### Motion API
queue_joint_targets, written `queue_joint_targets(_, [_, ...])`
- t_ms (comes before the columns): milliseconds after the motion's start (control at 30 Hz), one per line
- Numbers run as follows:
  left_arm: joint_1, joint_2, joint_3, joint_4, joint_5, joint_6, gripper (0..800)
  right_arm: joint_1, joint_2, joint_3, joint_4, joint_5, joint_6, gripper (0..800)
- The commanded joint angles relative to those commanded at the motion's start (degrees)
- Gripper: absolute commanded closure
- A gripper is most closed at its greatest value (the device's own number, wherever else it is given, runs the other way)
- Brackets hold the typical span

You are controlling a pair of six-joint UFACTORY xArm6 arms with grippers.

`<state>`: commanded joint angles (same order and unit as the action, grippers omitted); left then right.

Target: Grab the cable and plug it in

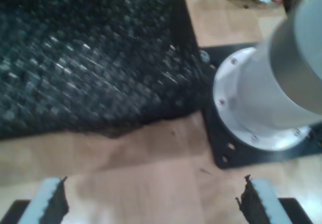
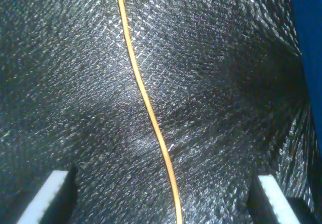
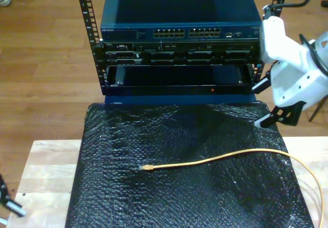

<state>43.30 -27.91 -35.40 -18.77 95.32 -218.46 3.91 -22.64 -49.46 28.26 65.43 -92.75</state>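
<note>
My second claw (image 2: 166,199) points down with its two pale, ribbed fingers (image 2: 48,196) spread wide and nothing pinched between them. In the exterior view that white arm (image 3: 292,69) reaches in from the exterior view's right, claw tip (image 3: 270,118) angled downward. My first claw (image 1: 153,201) hangs low, dark-padded fingers (image 1: 259,199) parted wide, gripping nothing, close beside an arm's round metal base (image 1: 266,103)
</note>
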Motion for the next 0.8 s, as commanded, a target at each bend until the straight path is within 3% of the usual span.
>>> queue_joint_targets(167, [-0.5,0.1,-0.1,-1.4,0.0,-2.8,0,5.5,1.8,-1.1,-2.1,-1.8,2.5,9])
queue_joint_targets(433, [-6.2,-0.1,0.1,-1.6,-0.4,-8.9,0,16.8,5.3,-2.6,-9.8,-6.1,11.3,9])
queue_joint_targets(800, [-12.2,0.1,0.3,-4.6,-3.9,-14.9,0,28.0,15.3,-8.4,-19.4,-9.5,24.2,21])
